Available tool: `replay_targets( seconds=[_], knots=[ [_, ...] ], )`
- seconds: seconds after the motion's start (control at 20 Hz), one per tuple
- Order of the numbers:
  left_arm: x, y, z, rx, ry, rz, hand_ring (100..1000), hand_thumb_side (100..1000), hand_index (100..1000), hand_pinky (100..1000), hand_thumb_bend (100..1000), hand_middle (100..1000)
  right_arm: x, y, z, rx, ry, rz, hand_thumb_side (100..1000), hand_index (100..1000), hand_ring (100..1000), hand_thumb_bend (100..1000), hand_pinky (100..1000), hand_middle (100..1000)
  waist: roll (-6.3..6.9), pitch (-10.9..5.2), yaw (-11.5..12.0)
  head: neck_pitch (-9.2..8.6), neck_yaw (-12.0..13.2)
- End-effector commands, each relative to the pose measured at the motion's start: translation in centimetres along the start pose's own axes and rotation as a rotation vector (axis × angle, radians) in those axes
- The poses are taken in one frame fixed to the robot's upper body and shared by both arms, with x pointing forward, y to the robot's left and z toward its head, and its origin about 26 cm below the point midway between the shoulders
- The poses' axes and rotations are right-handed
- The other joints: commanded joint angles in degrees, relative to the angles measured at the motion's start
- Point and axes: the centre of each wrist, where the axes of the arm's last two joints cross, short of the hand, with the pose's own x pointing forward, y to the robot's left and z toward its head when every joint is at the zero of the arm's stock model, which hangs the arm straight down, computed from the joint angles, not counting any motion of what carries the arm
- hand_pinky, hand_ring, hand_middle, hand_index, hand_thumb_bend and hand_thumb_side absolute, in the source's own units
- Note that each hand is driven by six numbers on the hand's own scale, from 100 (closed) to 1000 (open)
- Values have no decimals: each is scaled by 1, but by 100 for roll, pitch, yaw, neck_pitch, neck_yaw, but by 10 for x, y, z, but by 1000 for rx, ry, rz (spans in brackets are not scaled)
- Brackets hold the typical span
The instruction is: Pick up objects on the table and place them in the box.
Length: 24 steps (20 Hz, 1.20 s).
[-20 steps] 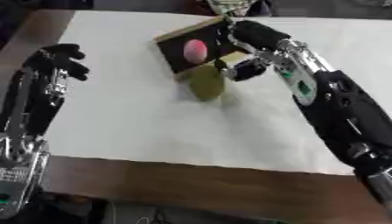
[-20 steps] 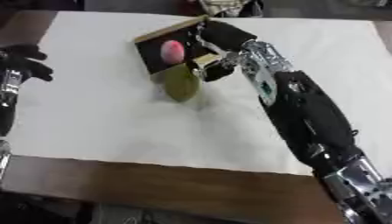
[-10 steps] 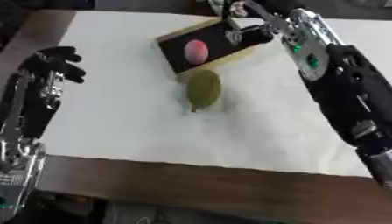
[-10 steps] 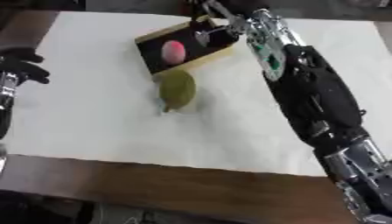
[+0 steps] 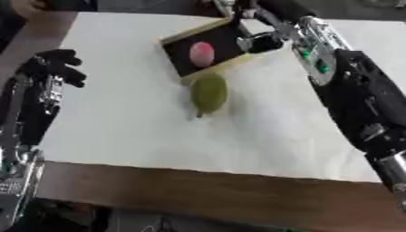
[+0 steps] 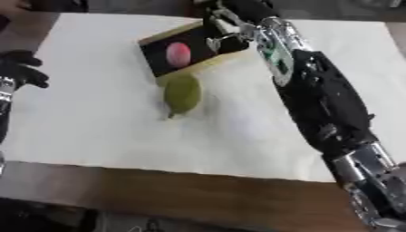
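The left hand (image 5: 49, 72) rests idle at the left edge of the white sheet (image 5: 119, 122), fingers relaxed and apart, holding nothing.

Near the middle of the sheet lies a green fruit (image 5: 209, 93), pear-like, its stem end pointing near and its fat end just beside the near edge of the box (image 5: 238, 34); whether they touch I cannot tell. The box is shallow and dark inside with pale walls, set askew, and a pink round fruit (image 5: 201, 53) sits in its left part.

The green fruit looks smooth, rounded and probably light, stiff enough to keep its shape under a grasp but likely to roll or slip out of fingers that close on its tapered end. The best hold seems to be across the widest part, fingers on one flank and thumb on the other, coming from above. It may bruise if squeezed hard.

The right hand (image 5: 262, 27) is over the far right corner of the box, well apart from the green fruit. Its fingers are too blurred and crowded against the box to tell whether they are spread or curled.
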Motion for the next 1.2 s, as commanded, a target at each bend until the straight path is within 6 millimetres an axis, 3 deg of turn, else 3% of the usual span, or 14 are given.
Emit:
replay_targets(
  seconds=[0.05,0.15,0.3,0.9,1.2],
  knots=[
    [6,4,-3,-3,-25,-11,559,708,744,545,100,603,6,-11,-4,70,-57,21,264,923,822,100,836,809,14,-116,-8,26,18],
    [6,4,-3,-4,-25,-11,559,708,744,545,100,603,10,-10,-5,110,-84,17,384,940,827,100,838,818,13,-114,-14,26,19],
    [6,5,-4,-4,-26,-12,559,708,744,545,100,603,15,-7,-7,147,-121,12,470,949,826,100,838,820,13,-110,-20,26,27],
    [6,5,-4,-3,-25,-15,558,709,744,544,100,602,31,-4,-10,196,-221,-7,577,957,824,100,836,818,3,-97,-52,26,53],
    [6,5,-3,-2,-25,-16,558,709,744,544,100,602,36,12,-11,272,-238,-25,667,959,826,100,834,819,10,-90,-57,26,52]
  ],
)
